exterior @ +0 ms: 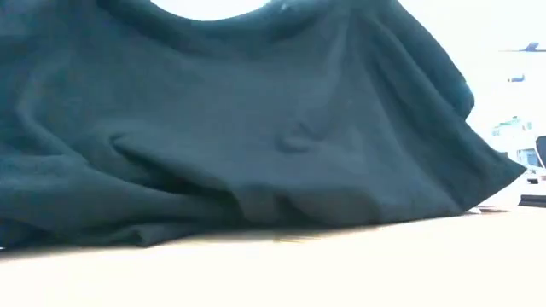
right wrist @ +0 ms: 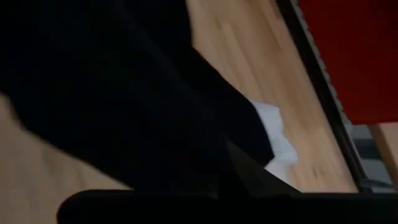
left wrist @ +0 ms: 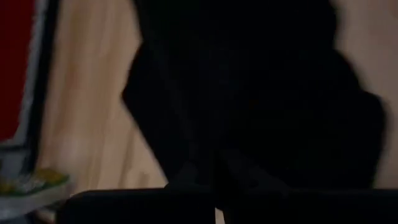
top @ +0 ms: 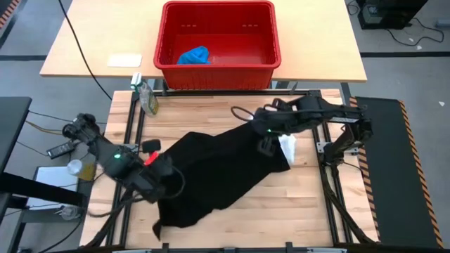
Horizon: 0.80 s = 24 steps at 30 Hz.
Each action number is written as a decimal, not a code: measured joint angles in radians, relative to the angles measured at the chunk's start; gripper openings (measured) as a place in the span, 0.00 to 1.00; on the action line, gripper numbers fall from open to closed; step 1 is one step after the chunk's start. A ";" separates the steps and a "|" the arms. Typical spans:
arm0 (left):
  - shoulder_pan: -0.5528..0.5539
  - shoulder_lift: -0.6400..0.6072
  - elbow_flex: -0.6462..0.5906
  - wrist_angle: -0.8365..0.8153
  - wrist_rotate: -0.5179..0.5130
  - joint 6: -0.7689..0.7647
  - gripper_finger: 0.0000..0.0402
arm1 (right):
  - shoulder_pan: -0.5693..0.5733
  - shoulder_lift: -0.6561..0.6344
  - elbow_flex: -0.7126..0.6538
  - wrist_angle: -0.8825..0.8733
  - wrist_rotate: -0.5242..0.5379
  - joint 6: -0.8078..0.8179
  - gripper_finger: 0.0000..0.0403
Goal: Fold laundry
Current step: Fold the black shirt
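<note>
Over the pale wooden table [top: 295, 200] a large black soft cloth garment [top: 214, 172] hangs diagonally, running from about seven o'clock near the front edge up toward two o'clock. At roughly eight o'clock the left gripper [top: 163, 171] sits at the garment's lower left end, its jaws closed together on a bunch of the black cloth, which fills most of the left wrist view. In the low view the same dark fabric [exterior: 256, 119] hangs in draped folds, lifted above the table surface. At about two o'clock the right gripper [top: 267, 140] meets the garment's upper right end, jaws likewise pinched together on black fabric. Just beside it, partly under the black edge, a crumpled white cloth garment [top: 287, 147] rests on the wood, showing too in the right wrist view [right wrist: 273, 134]. At twelve o'clock, on a separate tabletop, a red plastic lattice basket [top: 169, 67] holds a small bright blue cloth garment [top: 193, 55].
</note>
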 joint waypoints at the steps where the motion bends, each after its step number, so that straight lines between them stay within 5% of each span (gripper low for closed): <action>1: 0.020 -0.010 -0.043 0.004 -0.005 -0.014 0.01 | -0.015 -0.001 -0.022 0.012 0.008 -0.001 0.02; 8: 0.122 -0.050 -0.273 0.002 -0.021 -0.145 0.01 | -0.112 0.000 -0.187 0.143 0.040 -0.027 0.02; 19: 0.284 -0.074 -0.476 0.014 -0.032 -0.112 0.01 | -0.268 0.000 -0.381 0.513 -0.053 -0.207 0.04; 24: 0.345 -0.072 -0.510 0.050 -0.044 -0.101 0.16 | -0.328 0.001 -0.434 0.582 -0.184 -0.276 0.12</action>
